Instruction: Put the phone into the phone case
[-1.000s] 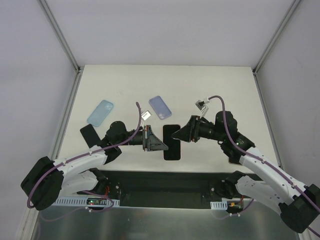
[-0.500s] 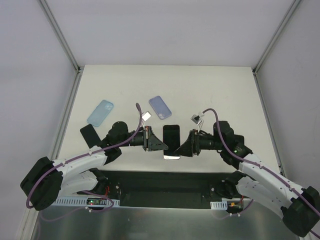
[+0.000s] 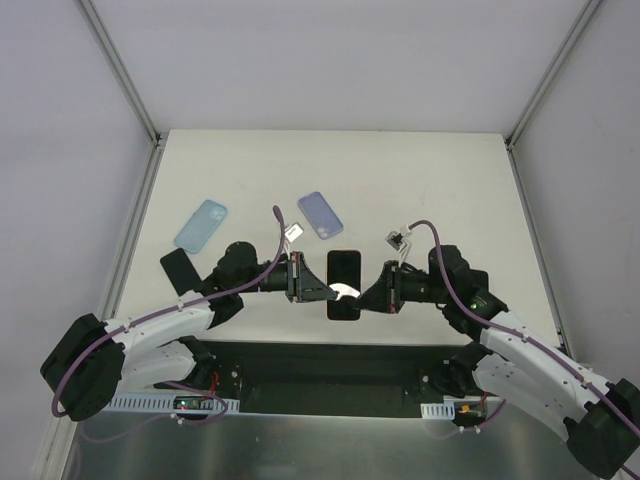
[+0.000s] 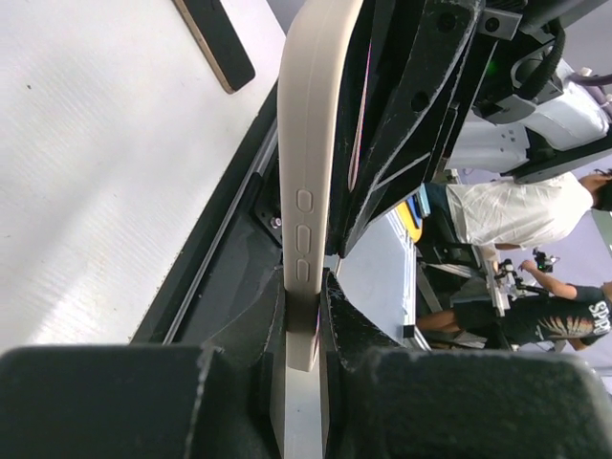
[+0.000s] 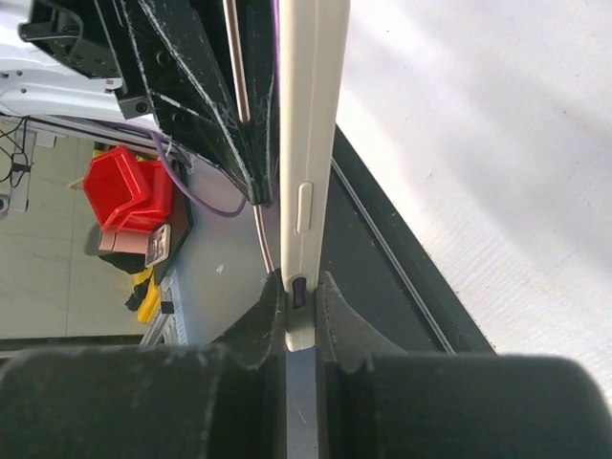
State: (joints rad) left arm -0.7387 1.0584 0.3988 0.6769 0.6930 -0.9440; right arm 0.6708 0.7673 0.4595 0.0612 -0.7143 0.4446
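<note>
A phone [image 3: 344, 278] with a black screen is held face up over the table's near edge, between my two grippers. Its rim is a cream phone case [image 4: 308, 143], and purple shows through a cutout in the case's edge [image 5: 299, 291]. My left gripper [image 3: 331, 292] is shut on the left long edge, just below the moulded buttons [image 4: 304, 234]. From the other side, my right gripper [image 3: 362, 298] is shut on the right long edge [image 5: 304, 124], below the side button. In both wrist views the fingers press flat on the case's front and back.
On the table lie a light blue case [image 3: 201, 224] at the left, a lavender one [image 3: 320, 215] behind the held phone, and a black phone [image 3: 180, 268] by my left arm; the left wrist view shows another, by my right arm, as a dark slab [image 4: 215, 43]. A dark trough [image 3: 330, 365] runs below the table edge.
My right gripper moved in toward the phone's near right edge, then shut on it. The left gripper kept its hold and place.
</note>
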